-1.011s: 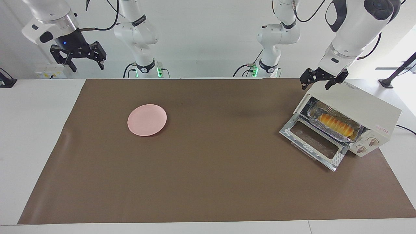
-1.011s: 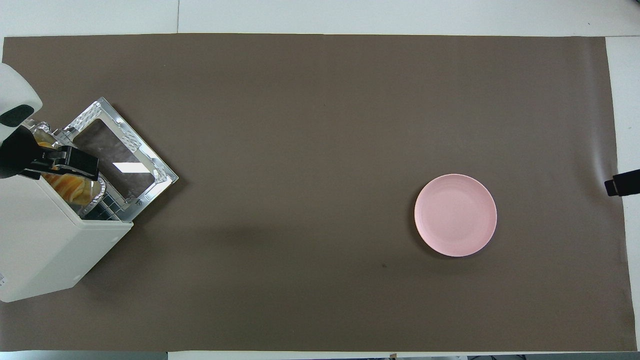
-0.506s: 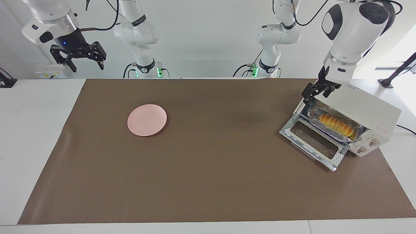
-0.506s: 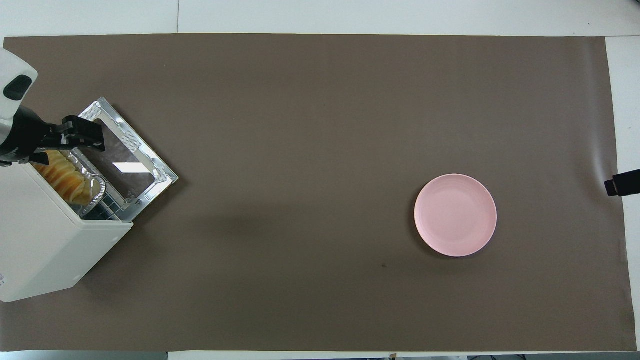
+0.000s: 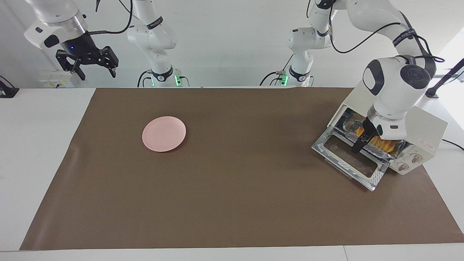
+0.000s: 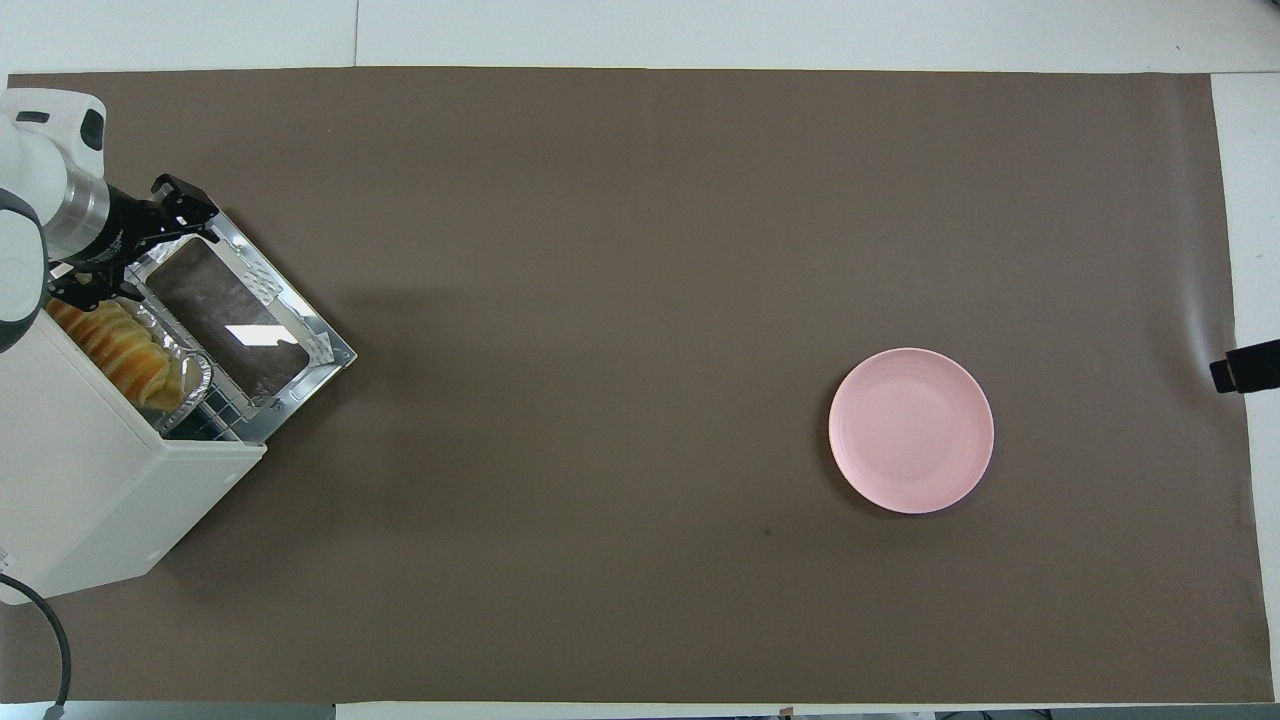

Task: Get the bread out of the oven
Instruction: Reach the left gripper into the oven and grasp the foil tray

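Observation:
The cream-white oven [image 5: 426, 125] [image 6: 90, 480] stands at the left arm's end of the table, its glass door [image 5: 348, 159] [image 6: 240, 320] dropped open. Inside it, the golden ridged bread [image 5: 385, 145] [image 6: 125, 352] lies in a crinkled foil tray [image 5: 397, 150] [image 6: 200, 375]. My left gripper [image 5: 362, 139] [image 6: 135, 245] is open, low at the oven's mouth over the door and one end of the bread, and hides that end. I cannot tell whether it touches the bread. My right gripper [image 5: 88, 65] [image 6: 1245, 365] waits open, raised at the right arm's end.
A pink plate [image 5: 164, 133] [image 6: 911, 430] lies on the brown mat [image 5: 232, 181] toward the right arm's end. The oven's two knobs [image 5: 409, 162] face away from the robots, and its cable [image 5: 453, 144] trails off the table's end.
My left arm has swung down from above the oven's top and out over the open door, bringing its open gripper to the oven's mouth. The right arm has not moved.

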